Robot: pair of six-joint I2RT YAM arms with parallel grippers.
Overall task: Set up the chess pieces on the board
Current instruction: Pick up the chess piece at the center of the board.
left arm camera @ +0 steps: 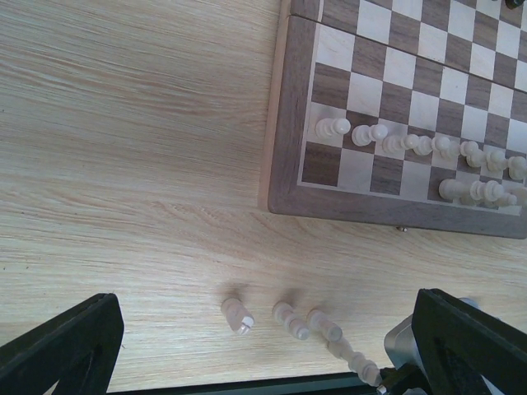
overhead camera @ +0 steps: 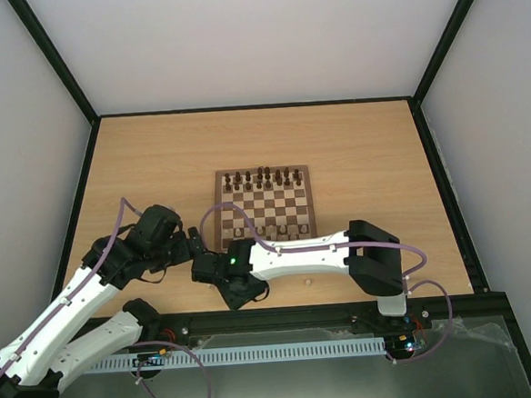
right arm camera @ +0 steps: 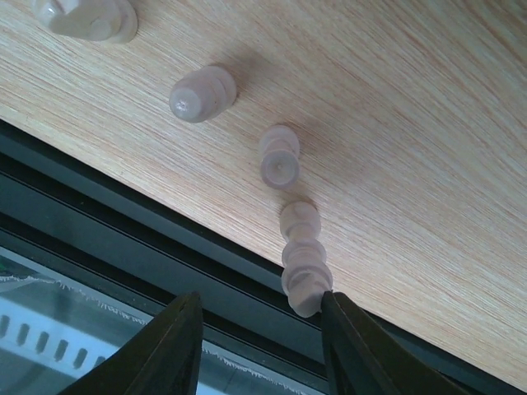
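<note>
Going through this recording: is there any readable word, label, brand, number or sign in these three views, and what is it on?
None can be read in any view.
The board: no letters or numbers show on its border.
The chess pieces: plain, unmarked.
The tabletop: bare wood grain only.
The slotted strip by the arm bases: too small to tell whether it carries any print.
</note>
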